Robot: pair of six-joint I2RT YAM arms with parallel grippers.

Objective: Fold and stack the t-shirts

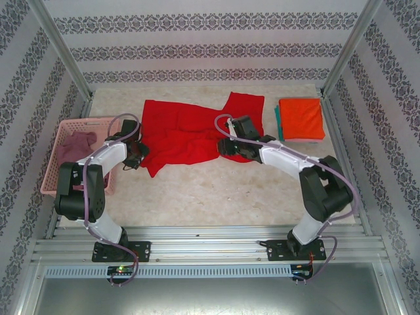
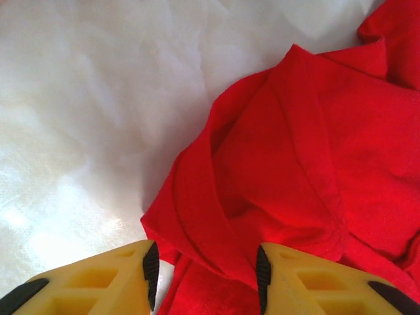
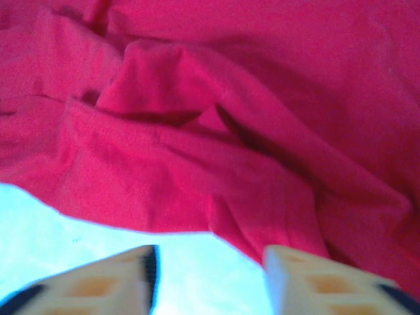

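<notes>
Red t-shirt (image 1: 190,131) lies crumpled and partly spread at the far centre of the table (image 1: 216,190).

Left gripper (image 1: 138,154) is at the shirt's left lower corner. Its fingers (image 2: 125,279) are spread, with a folded hem of the red cloth between them.

Right gripper (image 1: 226,147) is at the shirt's right near edge, fingers (image 3: 308,279) spread and bare table between them.

Folded orange t-shirt (image 1: 302,118) sits on the teal t-shirt (image 1: 279,125), far right.

Mauve t-shirt (image 1: 75,146) is bunched in the pink basket (image 1: 51,167), left.
</notes>
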